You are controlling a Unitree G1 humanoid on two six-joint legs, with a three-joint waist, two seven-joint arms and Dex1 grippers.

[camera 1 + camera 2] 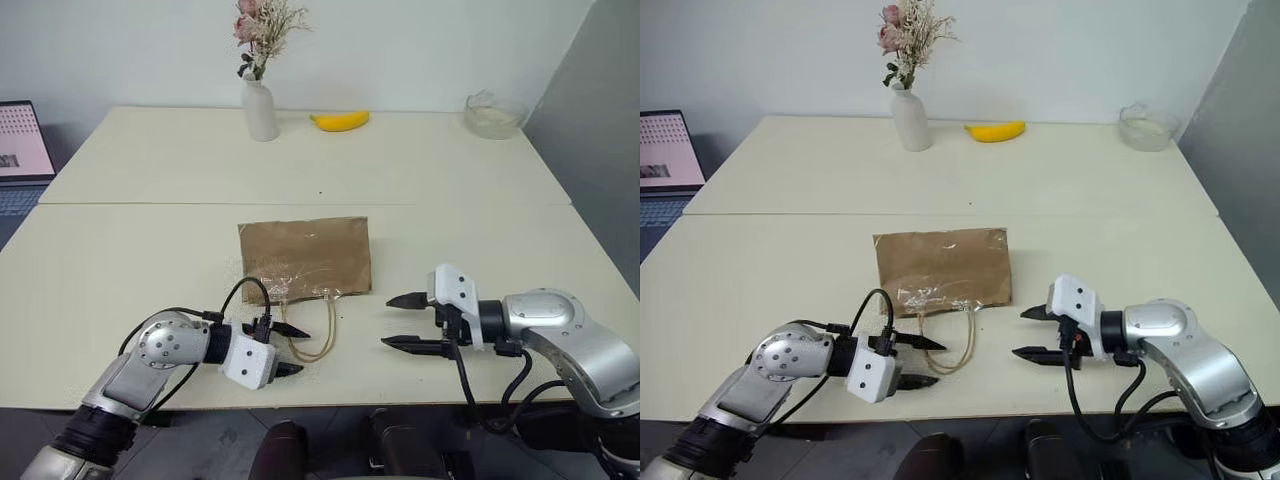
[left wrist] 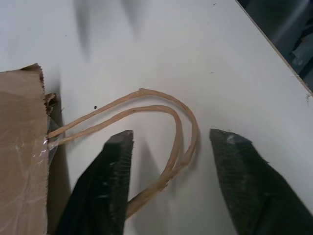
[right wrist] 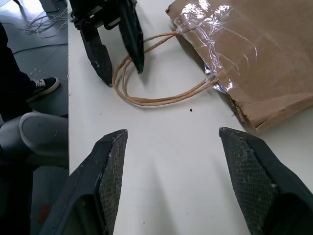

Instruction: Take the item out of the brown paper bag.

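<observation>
Bag (image 1: 305, 258) lies flat mid-table, item unseen, presumably inside; left gripper (image 1: 290, 349) straddles cord handles (image 2: 166, 147), fingers parted, nothing pinched; right gripper (image 1: 407, 322) wide, empty, beside mouth; advice: pinch both cords together, lift gently so mouth gapes.

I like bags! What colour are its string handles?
Pale tan cord handles, clearest in the left wrist view.

Office: pale desks (image 1: 150, 260), laptop (image 1: 22, 150), flower vase (image 1: 260, 108)
</observation>
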